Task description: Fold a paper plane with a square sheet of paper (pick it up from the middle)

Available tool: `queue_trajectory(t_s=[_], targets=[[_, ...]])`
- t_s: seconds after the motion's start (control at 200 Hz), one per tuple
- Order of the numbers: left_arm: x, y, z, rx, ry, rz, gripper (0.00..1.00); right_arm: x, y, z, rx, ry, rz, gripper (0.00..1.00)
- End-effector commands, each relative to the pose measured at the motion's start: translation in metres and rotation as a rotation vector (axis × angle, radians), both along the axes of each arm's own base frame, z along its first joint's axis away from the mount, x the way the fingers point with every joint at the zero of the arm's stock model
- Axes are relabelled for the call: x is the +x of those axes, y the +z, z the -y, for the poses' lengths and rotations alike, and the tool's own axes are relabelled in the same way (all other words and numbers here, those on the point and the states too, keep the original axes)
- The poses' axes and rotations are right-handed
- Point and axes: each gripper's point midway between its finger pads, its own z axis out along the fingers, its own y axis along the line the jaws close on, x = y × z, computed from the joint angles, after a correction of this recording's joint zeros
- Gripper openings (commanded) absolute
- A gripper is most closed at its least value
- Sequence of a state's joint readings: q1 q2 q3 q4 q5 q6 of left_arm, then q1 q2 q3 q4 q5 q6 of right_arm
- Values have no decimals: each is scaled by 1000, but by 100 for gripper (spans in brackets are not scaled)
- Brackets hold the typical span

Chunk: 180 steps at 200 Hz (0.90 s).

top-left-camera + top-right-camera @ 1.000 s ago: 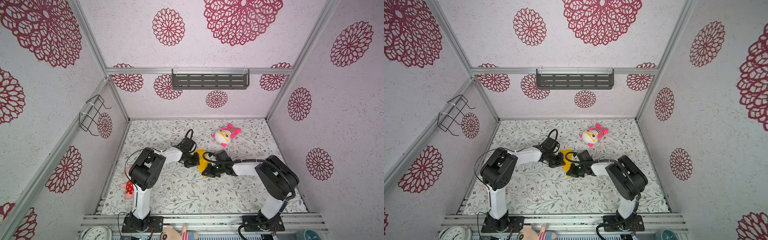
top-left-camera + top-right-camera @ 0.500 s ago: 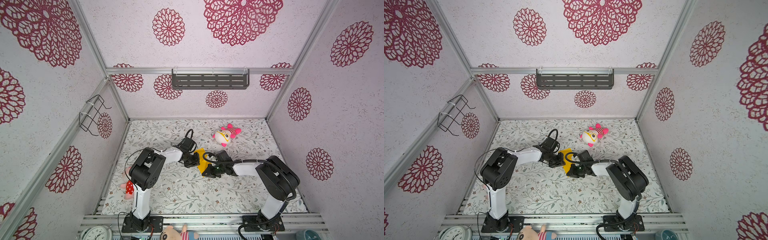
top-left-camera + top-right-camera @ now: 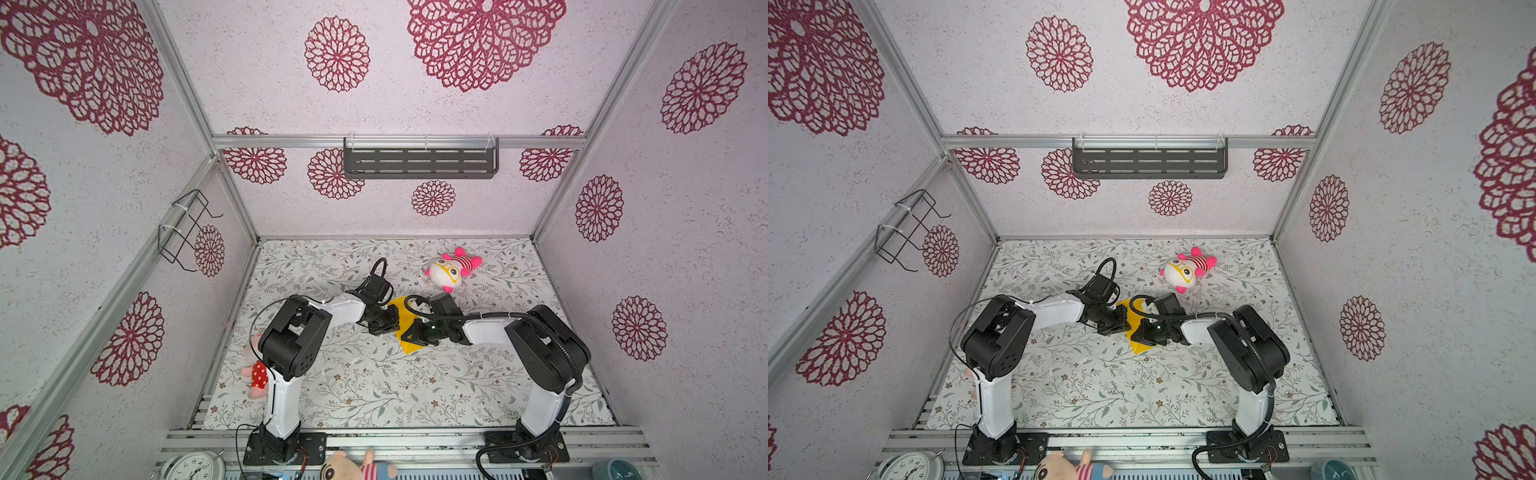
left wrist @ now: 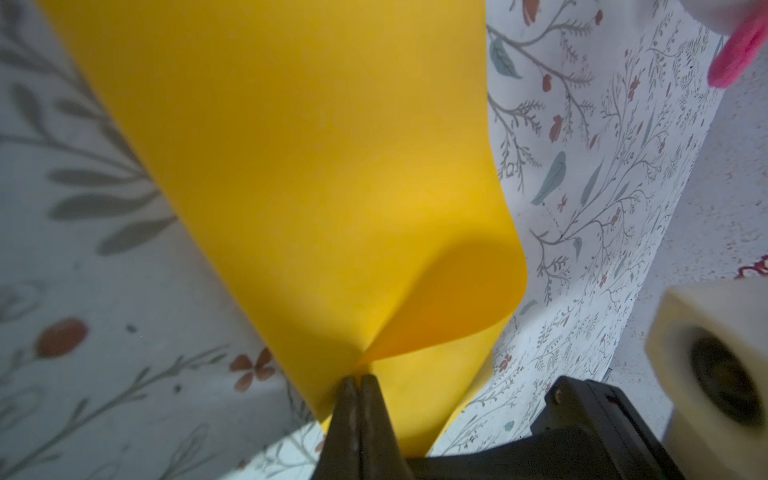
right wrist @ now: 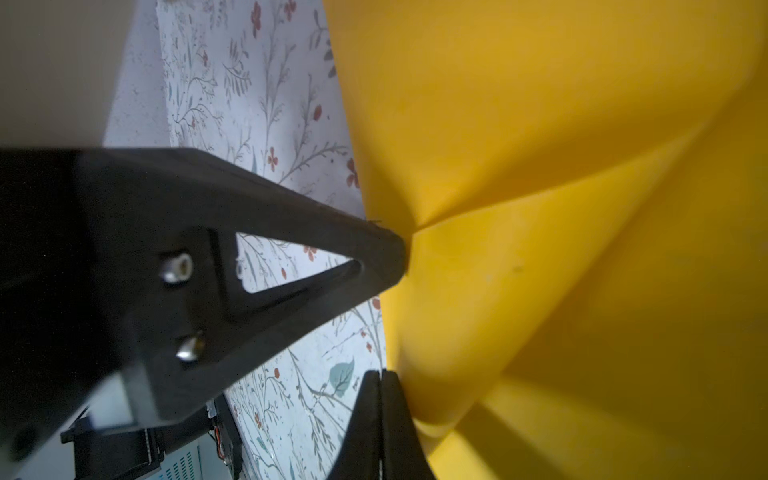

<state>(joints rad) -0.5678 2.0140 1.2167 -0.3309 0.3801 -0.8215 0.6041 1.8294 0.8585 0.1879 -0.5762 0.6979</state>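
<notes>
On the flower-printed cloth worktop [image 3: 374, 386], the square sheet of thin yellow-orange paper [image 3: 397, 304] sits mid-worktop between the two arms. It is bent over on itself with a soft crease forming, which I judge to be an early fold. The left tool [image 4: 359, 380] is pressed together, pinching the sheet's edge. The right tool [image 5: 380, 376] is also pressed together beside the sheet, but whether it grips the paper is unclear. The next move likely calls for aligning the edges, then flattening the crease.
</notes>
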Motion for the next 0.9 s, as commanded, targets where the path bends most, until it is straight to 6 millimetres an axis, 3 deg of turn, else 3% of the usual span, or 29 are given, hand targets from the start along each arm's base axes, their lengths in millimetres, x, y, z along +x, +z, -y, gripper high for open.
queue_trajectory(t_s=[0.0,0.21,0.305,0.45,0.55,0.72,0.896], targets=[[-29,-52,-37,203,19,-123,0,-2,-6,9,-29,-2,-3,7],[-29,-51,-38,214,13,-120,0,-22,-14,27,-40,-8,-33,7],[-28,-50,-38,213,11,-117,0,-18,1,27,5,0,10,7],[-27,-49,-37,214,8,-116,0,5,41,19,107,-7,127,8],[-28,-50,-38,217,7,-122,0,18,49,11,128,4,154,8],[-28,-49,-38,216,9,-121,0,30,32,5,109,-4,126,8],[-29,-50,-39,221,11,-124,0,35,9,13,48,-40,81,8]])
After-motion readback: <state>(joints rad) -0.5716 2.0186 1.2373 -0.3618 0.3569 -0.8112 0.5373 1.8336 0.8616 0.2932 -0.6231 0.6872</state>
